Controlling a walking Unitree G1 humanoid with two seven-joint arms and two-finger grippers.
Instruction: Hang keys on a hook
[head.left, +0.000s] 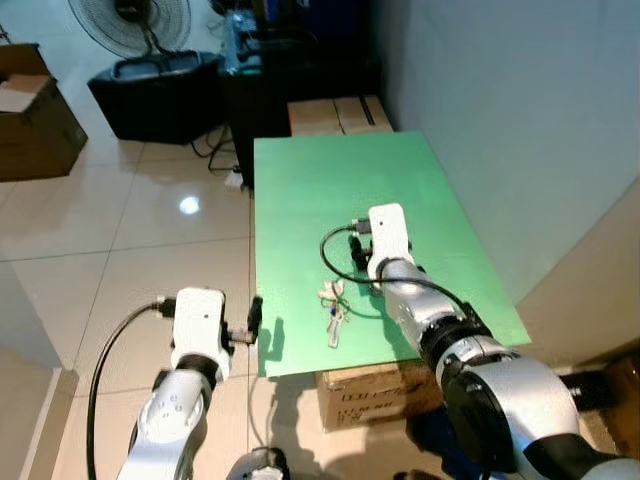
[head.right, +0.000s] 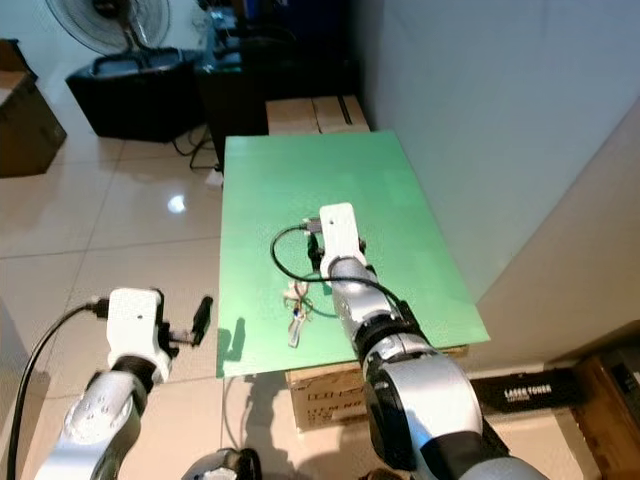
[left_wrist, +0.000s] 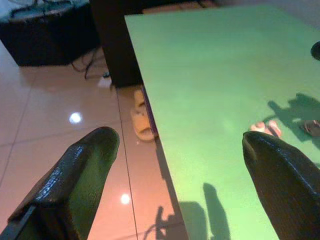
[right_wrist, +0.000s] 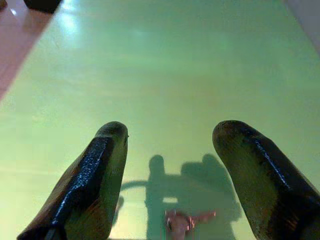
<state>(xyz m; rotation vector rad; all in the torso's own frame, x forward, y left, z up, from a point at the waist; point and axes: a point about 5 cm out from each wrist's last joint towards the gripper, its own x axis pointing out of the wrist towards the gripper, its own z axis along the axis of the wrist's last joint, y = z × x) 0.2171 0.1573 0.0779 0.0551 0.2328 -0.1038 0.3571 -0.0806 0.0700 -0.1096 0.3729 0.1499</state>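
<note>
Green table (head.left: 420, 200) bears keys (head.left: 332, 305) under spread right claw (right_wrist: 170, 170)

Green table (head.left: 400, 180) (plain), pale keys (head.left: 333, 303)

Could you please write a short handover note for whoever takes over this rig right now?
Right pincer: open, empty, held over the green table just beyond the keys.
Left pincer: open, empty, at the table's left edge, partly over the floor.
Keys: lying flat on the table near its front edge, between the two arms, untouched.
Hook: I cannot point one out from here; find it before moving off.
Done: both arms brought to the table.
Left: bring the right pincer back onto the keys, grip them, lift, carry them to the hook and hang them.
</note>
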